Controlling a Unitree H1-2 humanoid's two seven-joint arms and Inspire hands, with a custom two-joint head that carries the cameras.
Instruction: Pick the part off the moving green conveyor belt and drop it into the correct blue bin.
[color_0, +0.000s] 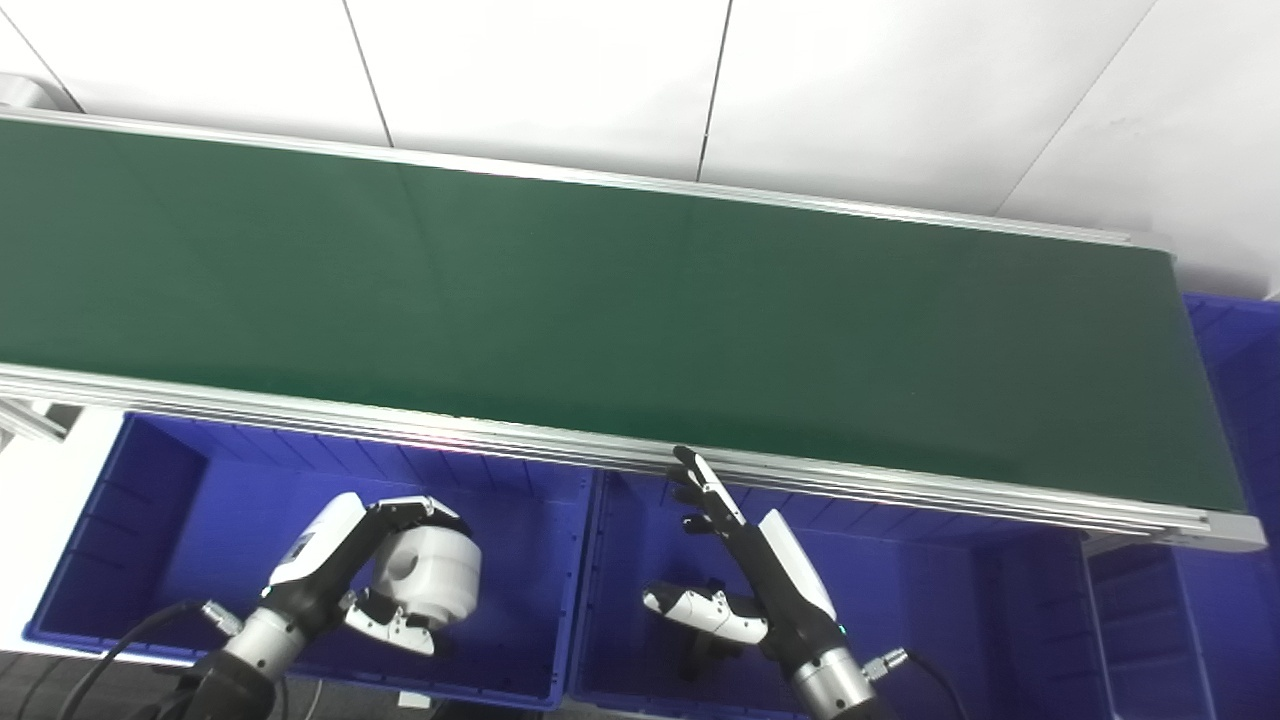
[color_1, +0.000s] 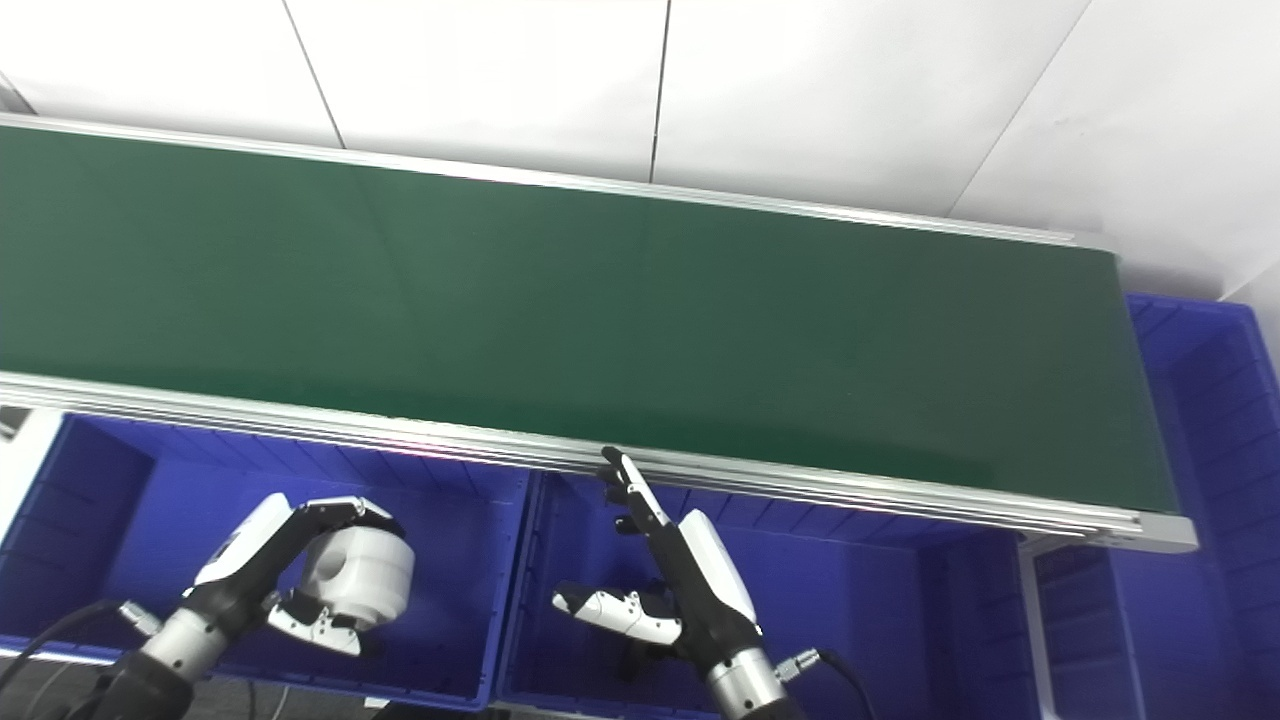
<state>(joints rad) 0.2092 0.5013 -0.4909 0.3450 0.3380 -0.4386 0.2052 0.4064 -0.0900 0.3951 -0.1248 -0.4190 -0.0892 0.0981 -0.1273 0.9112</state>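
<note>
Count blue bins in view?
3: left bin under the left hand holding the white part; middle bin under the right hand; third bin past the belt's right end, partly cropped.

Left hand (color_0: 345, 570) gripping white part (color_0: 428, 575) over blue bin (color_0: 130, 520) — right hand (color_0: 745, 570) splayed, empty
</note>
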